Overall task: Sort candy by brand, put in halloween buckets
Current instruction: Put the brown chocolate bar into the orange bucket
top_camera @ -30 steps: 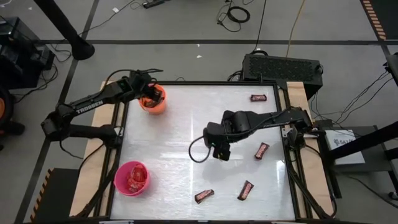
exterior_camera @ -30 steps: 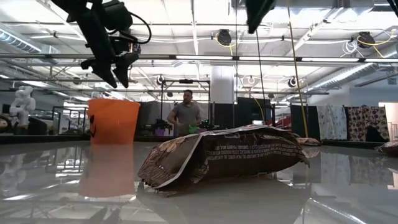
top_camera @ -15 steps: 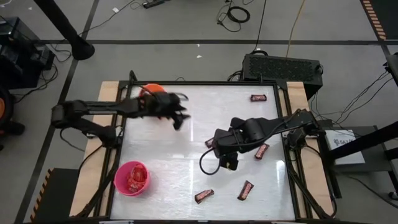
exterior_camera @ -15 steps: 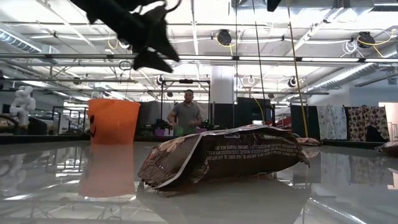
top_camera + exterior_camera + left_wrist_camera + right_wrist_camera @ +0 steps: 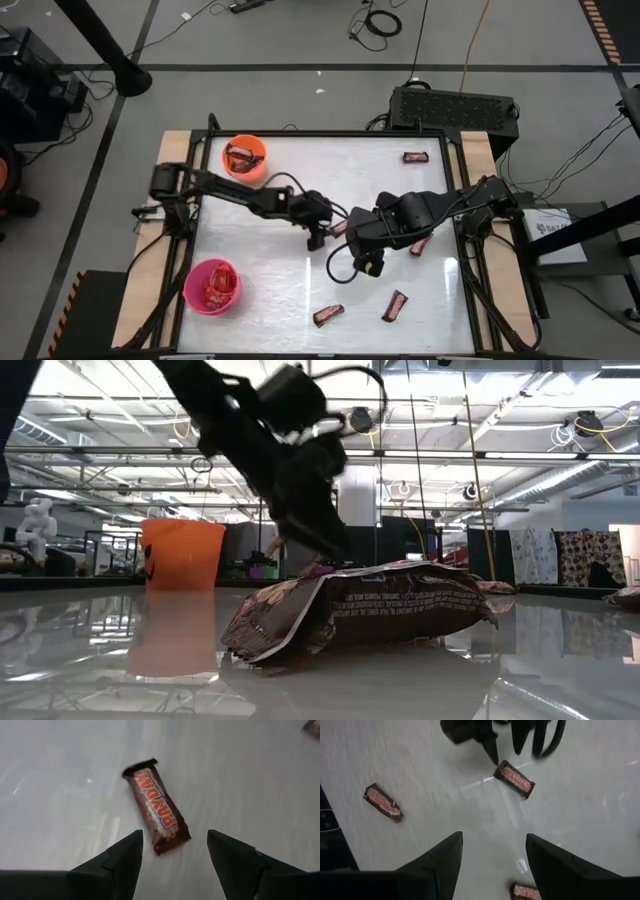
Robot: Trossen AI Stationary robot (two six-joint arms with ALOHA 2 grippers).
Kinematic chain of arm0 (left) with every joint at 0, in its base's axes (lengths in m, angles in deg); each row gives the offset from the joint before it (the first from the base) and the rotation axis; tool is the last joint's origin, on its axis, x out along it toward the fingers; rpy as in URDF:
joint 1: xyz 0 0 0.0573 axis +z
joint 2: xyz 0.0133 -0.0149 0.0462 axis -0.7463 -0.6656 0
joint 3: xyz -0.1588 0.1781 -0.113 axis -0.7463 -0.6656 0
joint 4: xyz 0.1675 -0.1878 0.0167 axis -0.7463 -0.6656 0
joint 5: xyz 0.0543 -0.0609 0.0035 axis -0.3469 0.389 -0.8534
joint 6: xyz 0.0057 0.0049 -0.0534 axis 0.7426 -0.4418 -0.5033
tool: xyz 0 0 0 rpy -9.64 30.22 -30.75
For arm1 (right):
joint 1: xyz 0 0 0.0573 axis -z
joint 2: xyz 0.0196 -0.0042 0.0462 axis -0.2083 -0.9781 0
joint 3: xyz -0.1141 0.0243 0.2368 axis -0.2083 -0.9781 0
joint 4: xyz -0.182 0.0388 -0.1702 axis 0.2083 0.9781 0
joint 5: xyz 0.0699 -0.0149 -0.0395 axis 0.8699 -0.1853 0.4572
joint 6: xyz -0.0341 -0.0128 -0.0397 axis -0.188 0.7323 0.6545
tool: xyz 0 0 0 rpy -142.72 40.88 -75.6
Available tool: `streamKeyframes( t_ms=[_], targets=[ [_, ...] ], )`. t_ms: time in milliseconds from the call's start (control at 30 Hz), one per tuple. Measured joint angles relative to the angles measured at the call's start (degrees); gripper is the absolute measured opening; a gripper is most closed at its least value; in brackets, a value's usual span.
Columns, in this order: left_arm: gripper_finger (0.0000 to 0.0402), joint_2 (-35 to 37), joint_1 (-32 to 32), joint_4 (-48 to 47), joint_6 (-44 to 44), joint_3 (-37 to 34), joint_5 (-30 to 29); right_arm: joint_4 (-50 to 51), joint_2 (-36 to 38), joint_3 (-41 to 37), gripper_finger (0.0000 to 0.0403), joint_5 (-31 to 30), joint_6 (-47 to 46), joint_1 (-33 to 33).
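My left gripper is open and hangs just above a brown PayDay bar lying flat at the table's middle; its fingers stand on either side of one end of the bar, apart from it. My right gripper is open above the table, just right of and nearer than that bar. The orange bucket stands at the far left with brown bars inside. The pink bucket stands at the near left and holds red bars.
Other brown bars lie flat at the far right, the right and near the near edge; one fills the low view's foreground. A person stands in the room beyond the table. The two grippers are close together.
My left gripper has swung from above the orange bucket toward the table's middle and come down over the PayDay bar. My right gripper has drifted a little toward the near and right edges. The bars have not moved.
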Motion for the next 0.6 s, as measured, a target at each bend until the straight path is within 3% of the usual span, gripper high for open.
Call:
streamKeyframes(
  t_ms=[267,467,600],
  targets=[
    [0.0228,-7.25,-0.92,0.22,3.23,3.18,-4.4,0.02,-0.02,0.0,0.021,0.03,-3.5,-3.32],
    [0.0227,-8.62,-0.76,0.39,3.27,3.31,-4.29,0.15,-0.02,0.0,0.021,0.0,-4.7,-5.17],
    [0.0203,-8.66,-0.76,0.52,3.26,3.28,-4.16,0.17,-0.02,0.0,0.021,-0.32,-4.45,-5.59]
  ],
)
